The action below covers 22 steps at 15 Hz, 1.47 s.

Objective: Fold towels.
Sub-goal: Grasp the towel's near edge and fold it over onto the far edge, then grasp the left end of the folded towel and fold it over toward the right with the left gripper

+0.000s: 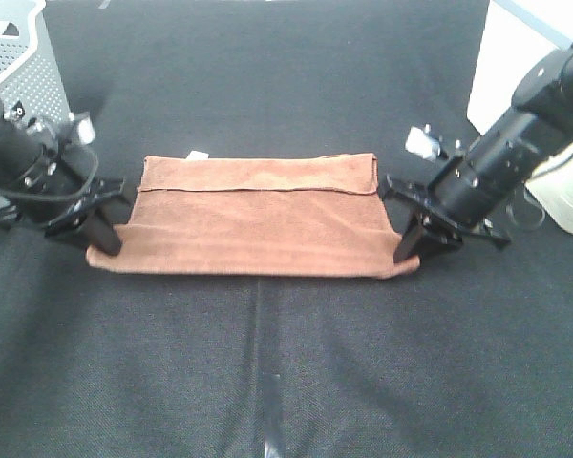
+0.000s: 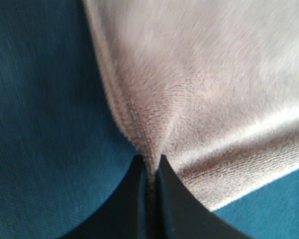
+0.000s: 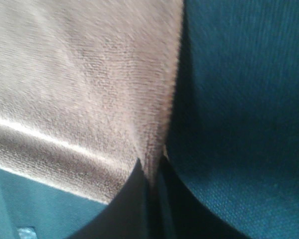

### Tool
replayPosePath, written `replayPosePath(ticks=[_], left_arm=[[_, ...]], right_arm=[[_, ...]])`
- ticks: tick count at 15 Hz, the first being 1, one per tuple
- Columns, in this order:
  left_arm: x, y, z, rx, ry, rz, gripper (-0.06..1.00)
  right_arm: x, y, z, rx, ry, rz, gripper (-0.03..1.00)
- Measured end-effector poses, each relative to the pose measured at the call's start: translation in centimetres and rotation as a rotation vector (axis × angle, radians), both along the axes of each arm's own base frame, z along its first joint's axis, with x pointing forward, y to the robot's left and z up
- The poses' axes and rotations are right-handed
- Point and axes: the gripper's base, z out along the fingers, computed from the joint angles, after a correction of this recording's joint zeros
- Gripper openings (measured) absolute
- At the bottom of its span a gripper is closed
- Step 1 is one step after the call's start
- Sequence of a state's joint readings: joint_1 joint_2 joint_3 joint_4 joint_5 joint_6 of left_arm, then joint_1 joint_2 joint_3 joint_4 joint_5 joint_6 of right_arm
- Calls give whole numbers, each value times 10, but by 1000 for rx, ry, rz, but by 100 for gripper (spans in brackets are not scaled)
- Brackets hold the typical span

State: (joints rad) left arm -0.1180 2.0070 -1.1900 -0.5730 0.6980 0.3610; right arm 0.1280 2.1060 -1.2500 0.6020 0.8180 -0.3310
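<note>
The reddish-brown towel [image 1: 253,219] lies on the black table cloth, its near part lifted and folding over toward the far edge. A small white tag [image 1: 199,154] shows at its far left edge. My left gripper [image 1: 103,239] is shut on the towel's near left corner. My right gripper [image 1: 408,248] is shut on the near right corner. In the left wrist view the gripper [image 2: 150,172] pinches a ridge of towel [image 2: 209,84]. In the right wrist view the gripper [image 3: 150,169] pinches the towel [image 3: 84,84] edge.
A grey perforated metal box [image 1: 24,67] stands at the far left. A white container [image 1: 544,105] stands at the far right behind the right arm. Black cloth [image 1: 286,372] covers the table in front of the towel.
</note>
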Motion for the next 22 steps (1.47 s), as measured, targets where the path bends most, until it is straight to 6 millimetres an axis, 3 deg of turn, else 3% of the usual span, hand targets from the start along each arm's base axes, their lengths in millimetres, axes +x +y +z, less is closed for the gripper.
replayPosePath(ticks=[3,5,11,13,17,18,20,22], left_arm=[[22,-2,18,-10,-91,25,1],[53,-3,32,-31,-163,70,1],[115,-8,44,-51,-326,102,1],[127,-8,45,-52,-370,114,1],[130,-9,10,-39,-305,112,5],[130,-9,10,-39,-305,112,5],[130,-8,6,-33,-300,110,37],[130,-8,6,-33,-300,114,77]], right_arm=[[28,3,27,8,-110,30,0],[61,7,47,20,-198,23,0],[125,15,61,34,-333,6,0],[136,16,59,31,-351,-7,0],[139,14,23,-12,-292,11,0],[139,14,23,-12,-292,11,0],[139,14,17,-17,-279,5,7],[139,14,17,-12,-272,-11,40]])
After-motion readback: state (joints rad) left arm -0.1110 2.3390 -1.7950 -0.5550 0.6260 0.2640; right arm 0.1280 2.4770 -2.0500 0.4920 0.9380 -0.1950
